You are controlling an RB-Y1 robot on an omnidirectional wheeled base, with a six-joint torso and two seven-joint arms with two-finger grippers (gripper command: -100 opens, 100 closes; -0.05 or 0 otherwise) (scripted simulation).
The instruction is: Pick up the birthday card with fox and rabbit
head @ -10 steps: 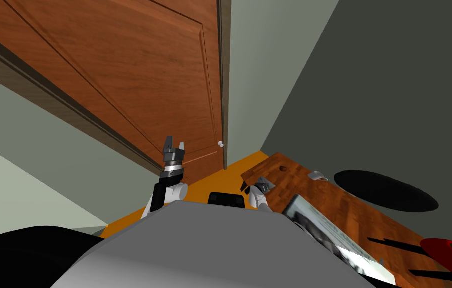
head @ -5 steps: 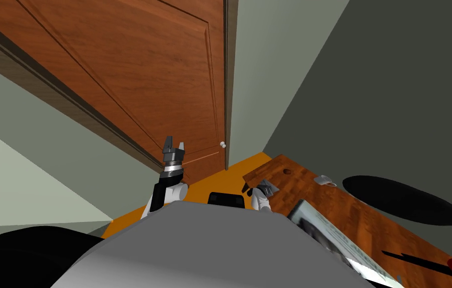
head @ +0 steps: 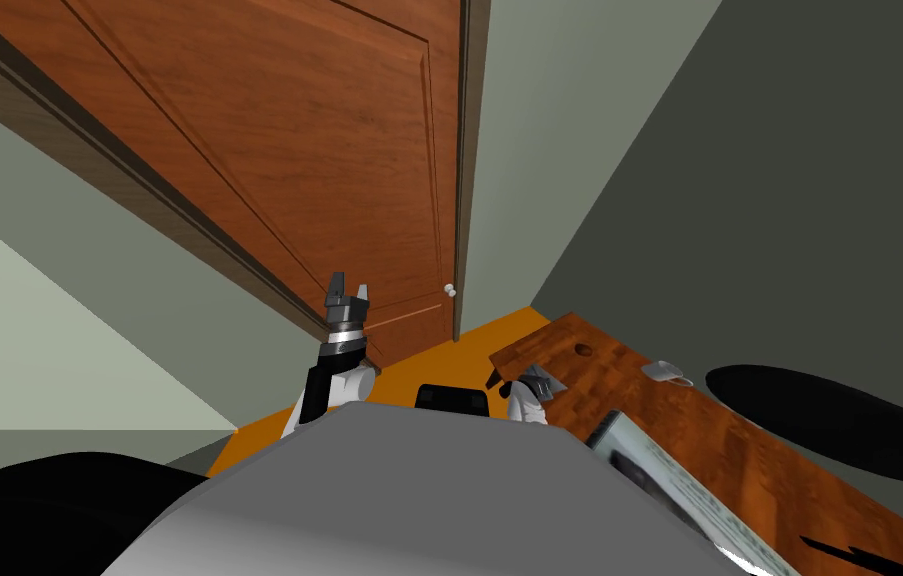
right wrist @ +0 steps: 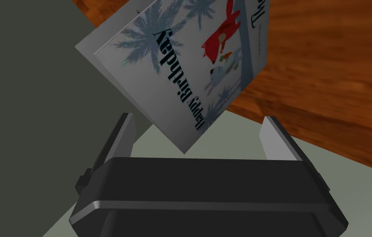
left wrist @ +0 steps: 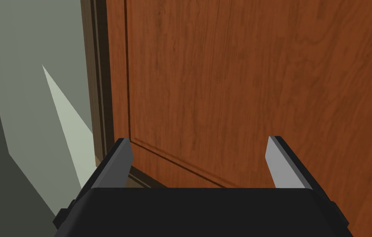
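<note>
- Far left: a brown panelled door [head: 319,170] takes the upper left. The whole head view has swung over the last second, which is my own turning and not the door's.
- The left hand [head: 349,295] is raised before the door, its fingers wide apart and holding nothing.
- Centre right: the right hand [head: 536,378] sits at the near corner of a wooden tabletop [head: 639,400], its fingers [right wrist: 124,131] spread wide and gripping nothing.
- The birthday card [right wrist: 189,61], showing a red fox and a white rabbit, stands tilted at the tabletop's edge. One corner points between the open fingers, untouched.
- Right: the tabletop has slid rightward with my turn. The grasp looks near but has not begun.
</note>
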